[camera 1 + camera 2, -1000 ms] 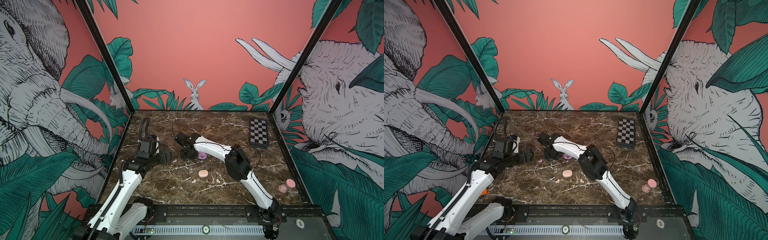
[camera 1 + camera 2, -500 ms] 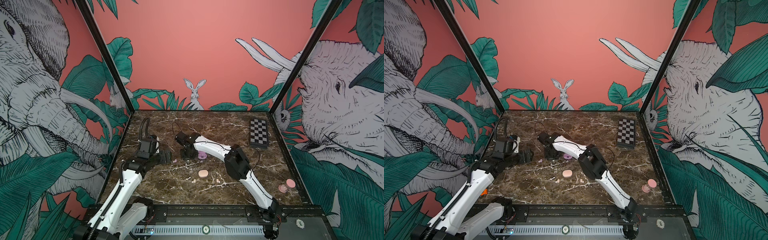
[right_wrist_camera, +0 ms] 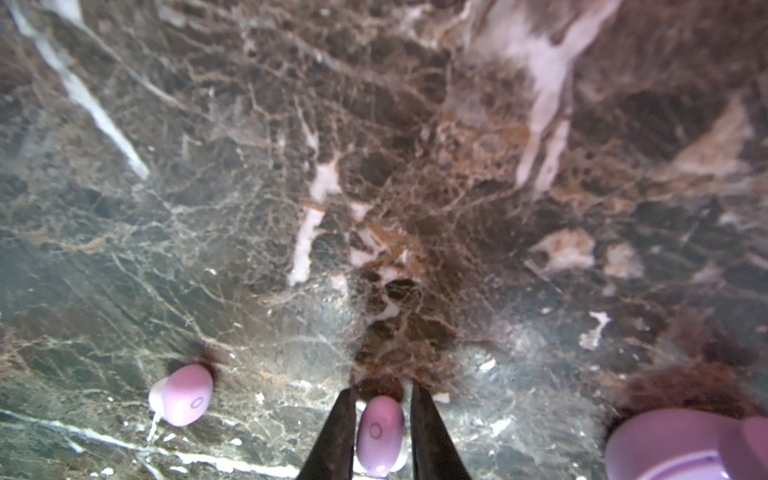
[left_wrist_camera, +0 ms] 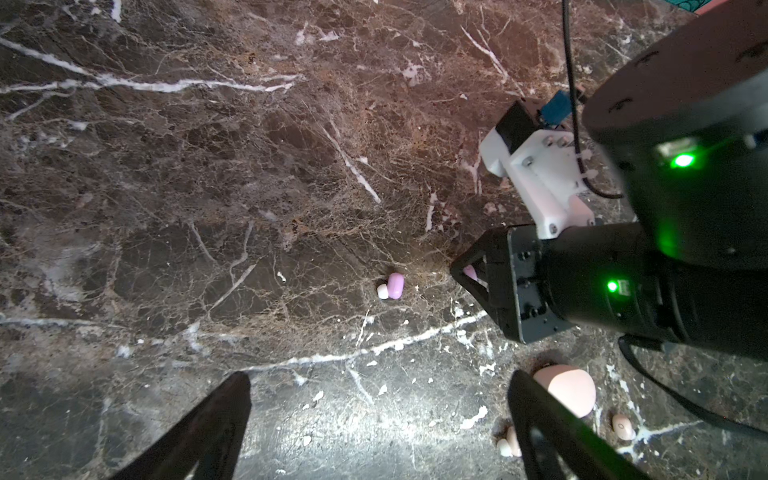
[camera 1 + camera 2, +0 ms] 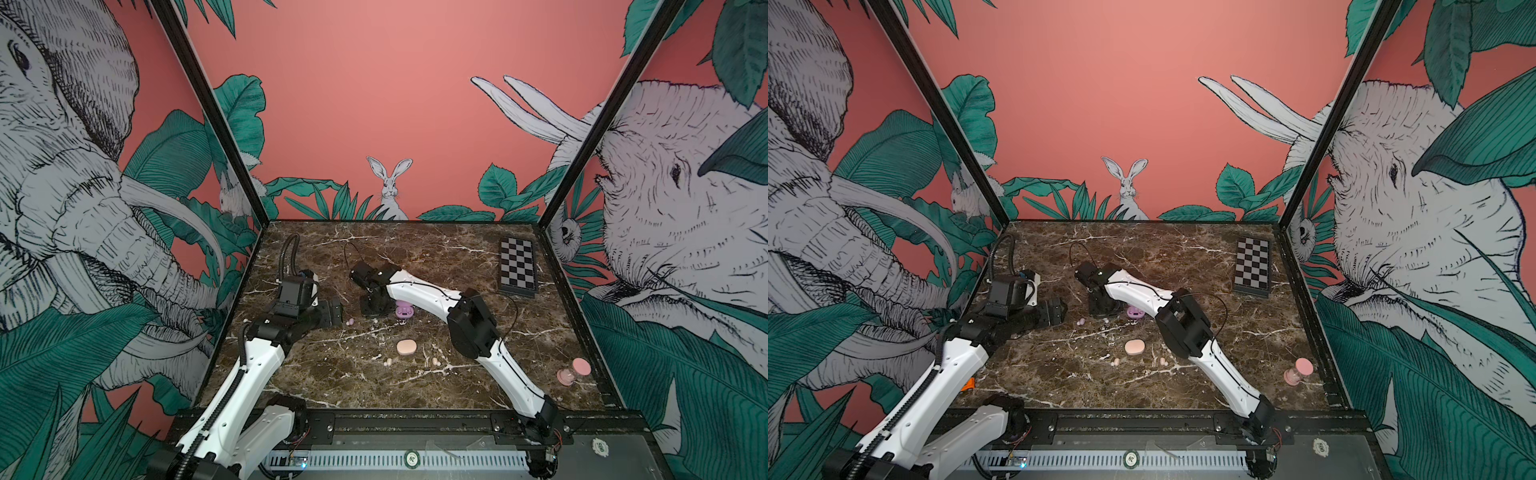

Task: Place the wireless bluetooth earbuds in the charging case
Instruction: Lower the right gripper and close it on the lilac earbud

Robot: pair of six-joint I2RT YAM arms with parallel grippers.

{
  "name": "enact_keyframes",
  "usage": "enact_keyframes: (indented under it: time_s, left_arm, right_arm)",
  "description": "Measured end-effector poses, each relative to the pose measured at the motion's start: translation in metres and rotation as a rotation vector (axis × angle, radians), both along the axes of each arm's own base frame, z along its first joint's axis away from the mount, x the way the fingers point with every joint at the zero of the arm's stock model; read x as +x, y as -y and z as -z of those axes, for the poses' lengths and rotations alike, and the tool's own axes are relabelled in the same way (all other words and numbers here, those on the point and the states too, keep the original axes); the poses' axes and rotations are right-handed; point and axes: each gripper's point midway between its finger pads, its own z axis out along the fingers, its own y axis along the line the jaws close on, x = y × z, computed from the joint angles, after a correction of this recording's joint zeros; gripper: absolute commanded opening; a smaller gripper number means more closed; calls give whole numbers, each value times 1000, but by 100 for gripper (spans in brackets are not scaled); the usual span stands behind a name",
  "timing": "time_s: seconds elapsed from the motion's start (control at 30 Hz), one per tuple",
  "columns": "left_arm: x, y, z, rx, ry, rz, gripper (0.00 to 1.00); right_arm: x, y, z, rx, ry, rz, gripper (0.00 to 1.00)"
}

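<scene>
We recorded the right gripper (image 3: 380,432) with its two dark fingers narrowed around one small pale lilac plastic earbud (image 3: 380,434), low over the brown marble-patterned tabletop (image 3: 374,166); whether the fingers actually pinched it or only stood close on either side we could not tell for certain, though we judged it not yet a grasp. The second lilac earbud (image 3: 183,395) lay loose on the tabletop just beside that gripper, between it and the left gripper (image 4: 380,424), whose fingers stood wide apart and held nothing. The open lilac pebble-shaped charging case (image 5: 404,311) sat near the right gripper, partly behind the white forearm; we could not make out any bud in it. The closed peach pebble-shaped charging case (image 5: 406,347) lay nearer the front, with two pale peach earbuds (image 5: 388,362) (image 5: 435,362) loose on the table, one on either side of it. Count: four earbuds, two lilac and two peach; two cases in play, one lilac and one peach. Progress, as we judged it: no bud seated yet, the first lilac one between the right fingers but not yet gripped, three untouched, and the peach case not yet opened. Also noted: one checkerboard panel (image 5: 517,266) at the far right and one pink case-like object (image 5: 574,370) by the right wall, unused.
</scene>
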Motion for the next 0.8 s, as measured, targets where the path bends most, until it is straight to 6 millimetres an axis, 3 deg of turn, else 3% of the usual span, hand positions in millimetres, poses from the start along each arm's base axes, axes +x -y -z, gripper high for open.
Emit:
enact_keyframes:
  time_s: [0.8]
  left_arm:
    - [1,-1,3,1,-14,-6,97]
  right_arm:
    - [3,3,1,-4,-8,1,17]
